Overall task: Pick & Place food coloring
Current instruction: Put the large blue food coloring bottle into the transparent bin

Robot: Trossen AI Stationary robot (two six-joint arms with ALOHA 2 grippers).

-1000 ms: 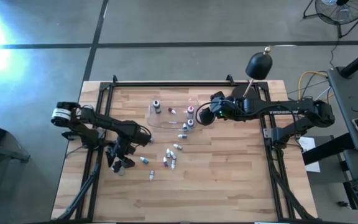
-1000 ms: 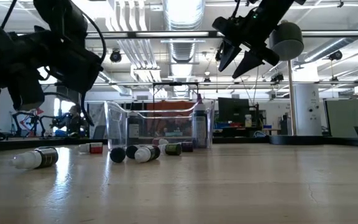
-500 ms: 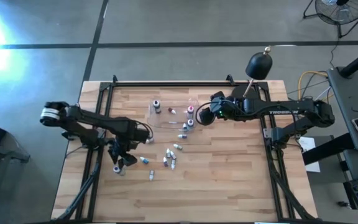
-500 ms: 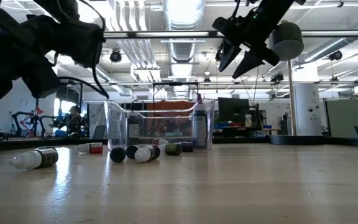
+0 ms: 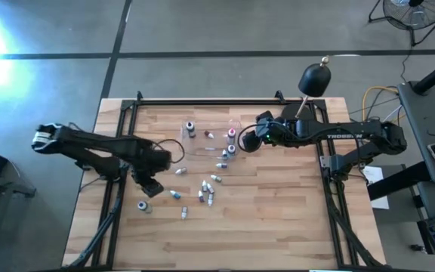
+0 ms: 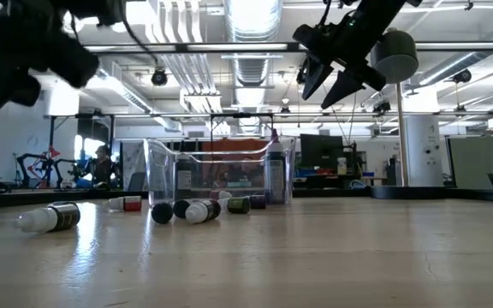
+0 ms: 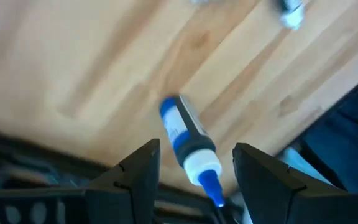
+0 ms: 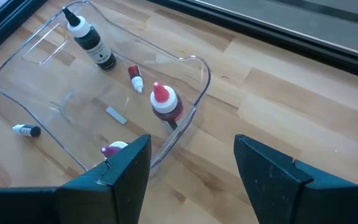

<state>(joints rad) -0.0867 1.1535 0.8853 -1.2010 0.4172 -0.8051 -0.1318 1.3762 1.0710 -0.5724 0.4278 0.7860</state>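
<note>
High view puts the left gripper [image 5: 149,186] over the left part of the table [image 5: 278,227], near its left edge, with bare wood open toward the front edge and off to its right front. Its fingers [image 7: 135,177] stand spread, nothing between them; below them in the left wrist view lies a blue-capped bottle [image 7: 188,146] on the wood close to the table edge, a grey body with a blue base, white collar and blue tip. Several scattered bottles [image 5: 207,189] lie just right of this gripper, tiny, dark or grey with white caps, some on their sides; one more bottle [image 5: 143,205] lies just in front of it.

Right gripper [image 5: 246,140] hangs above the far right corner of the clear tray [image 5: 185,143], well above the table in the low view [image 6: 332,73], jaws apart and empty. Beneath it in the right wrist view the tray's curved wall [image 8: 201,78] holds a red-capped bottle [image 8: 164,102] upright at the near wall, a taller dark bottle [image 8: 89,40] with white cap upright at the far end, and a small red-and-white bottle [image 8: 135,78] lying between them. To its right the wood is bare up to the right edge
</note>
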